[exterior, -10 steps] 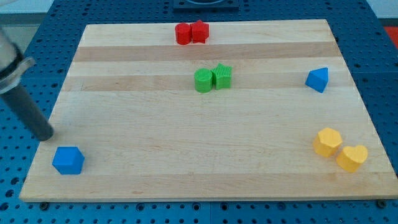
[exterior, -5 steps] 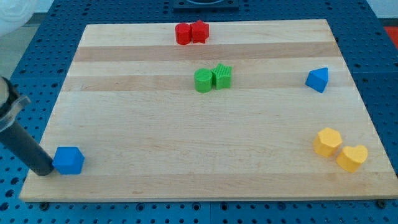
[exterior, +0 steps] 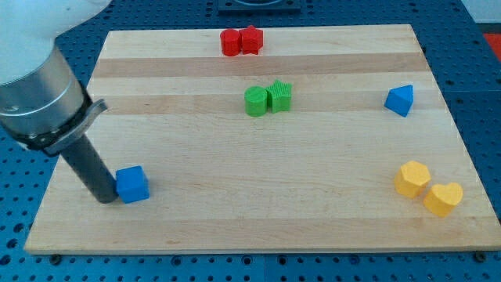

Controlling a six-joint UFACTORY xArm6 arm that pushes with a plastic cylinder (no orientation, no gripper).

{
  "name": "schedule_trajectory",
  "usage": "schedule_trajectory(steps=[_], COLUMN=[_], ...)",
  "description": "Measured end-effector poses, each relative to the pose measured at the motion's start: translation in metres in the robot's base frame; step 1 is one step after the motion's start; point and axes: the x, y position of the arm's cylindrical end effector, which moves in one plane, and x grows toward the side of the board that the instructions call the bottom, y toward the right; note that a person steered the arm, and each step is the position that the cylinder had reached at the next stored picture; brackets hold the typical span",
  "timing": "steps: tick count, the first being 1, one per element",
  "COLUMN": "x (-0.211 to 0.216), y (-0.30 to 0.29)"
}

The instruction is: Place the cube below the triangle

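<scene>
A blue cube [exterior: 132, 185] lies on the wooden board [exterior: 258, 196] at the view's lower left. My tip [exterior: 105, 199] stands against the cube's left side, touching it. A blue triangle [exterior: 399, 99] sits far off at the view's right, in the upper half of the board. The cube is far to the left of the triangle and lower in the view.
Two red blocks [exterior: 240, 41] sit together at the view's top centre. Two green blocks [exterior: 268, 99] sit together near the middle. Two yellow blocks [exterior: 427, 188] sit at the view's lower right. The arm's grey body [exterior: 39, 94] covers the board's left edge.
My tip moved across to the cube's left side, then pushed it to the right and slightly up in the view. The cube now lies about 60 pixels further right.
</scene>
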Motion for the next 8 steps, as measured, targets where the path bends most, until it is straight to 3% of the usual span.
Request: schedule_trajectory(steps=[8], x=[-0.075], y=[0.199])
